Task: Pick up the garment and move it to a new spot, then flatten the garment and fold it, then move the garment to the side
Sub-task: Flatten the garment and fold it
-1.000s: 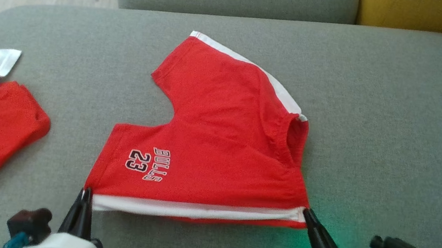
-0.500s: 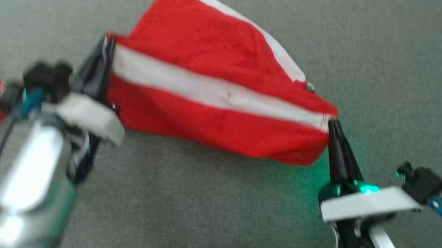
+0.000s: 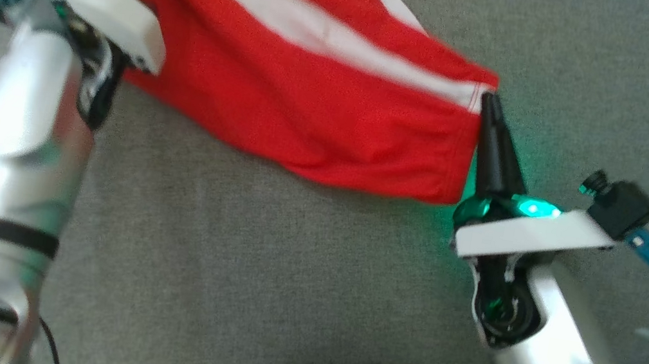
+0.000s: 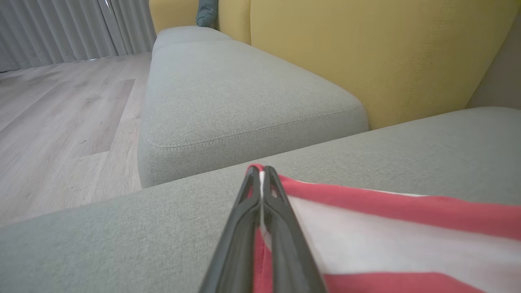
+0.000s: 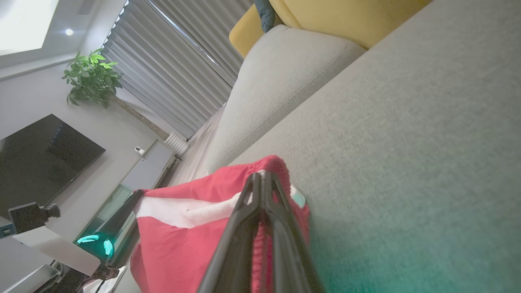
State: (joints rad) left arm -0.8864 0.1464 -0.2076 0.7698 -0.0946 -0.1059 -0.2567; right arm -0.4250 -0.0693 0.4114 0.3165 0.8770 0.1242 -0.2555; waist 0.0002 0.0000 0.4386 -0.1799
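1. The left gripper (image 4: 261, 174) is clamped shut on one corner of the shorts (image 3: 289, 79).
2. The shorts hang stretched between both arms, partly resting on the sofa seat (image 3: 283, 279) and well back from its near edge.
3. The right gripper (image 3: 488, 104) is pinched shut on the opposite corner.
4. The fold appears under way; finishing it and moving the shorts aside remain.

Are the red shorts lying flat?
No. The left hand and right hand hold the shorts up by their striped edge; they hang between them.

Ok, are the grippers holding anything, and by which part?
Both hold the garment: the left gripper and the right gripper each pinch one end of its white-striped edge.
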